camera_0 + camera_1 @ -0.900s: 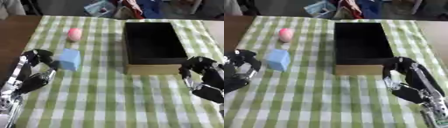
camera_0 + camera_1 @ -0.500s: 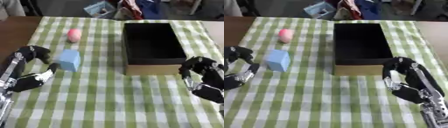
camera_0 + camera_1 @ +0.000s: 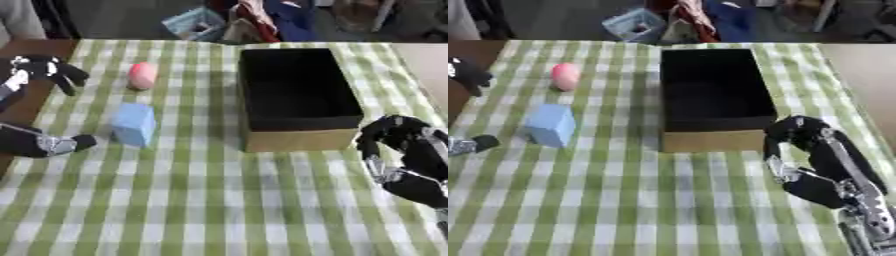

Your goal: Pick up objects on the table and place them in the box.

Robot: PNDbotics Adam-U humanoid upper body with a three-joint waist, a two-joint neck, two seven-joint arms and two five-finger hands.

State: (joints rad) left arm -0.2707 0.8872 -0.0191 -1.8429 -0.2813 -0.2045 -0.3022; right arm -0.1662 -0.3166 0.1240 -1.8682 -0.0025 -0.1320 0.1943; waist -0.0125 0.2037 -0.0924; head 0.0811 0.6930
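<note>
The light blue block [image 3: 134,123] is a plain, box-shaped solid with a paler top face. It lies on the green-and-white checked cloth [image 3: 219,200] covering the desk, left of centre and apart from everything else. Beyond it, towards the far edge, sits a pink ball [image 3: 142,75], smooth and rounded, also free on the cloth. Neither item is being touched.

To the right of both stands the box [image 3: 297,92], a rectangular open-topped carton with a dark interior and a tan cardboard front wall. Nothing can be seen inside it.

The left robot hand [image 3: 44,70] is spread wide at the left edge of the view: its fingers reach up near the far-left corner of the cloth, while its thumb [image 3: 61,144] lies low, just left of the blue block without contact. It is open and holds nothing.

The right robot hand [image 3: 807,150] hangs near the box's front right corner, fingers curled inward and empty.

Beyond the desk, assorted clutter [image 3: 254,22] in blue and red tones lies in the background.
</note>
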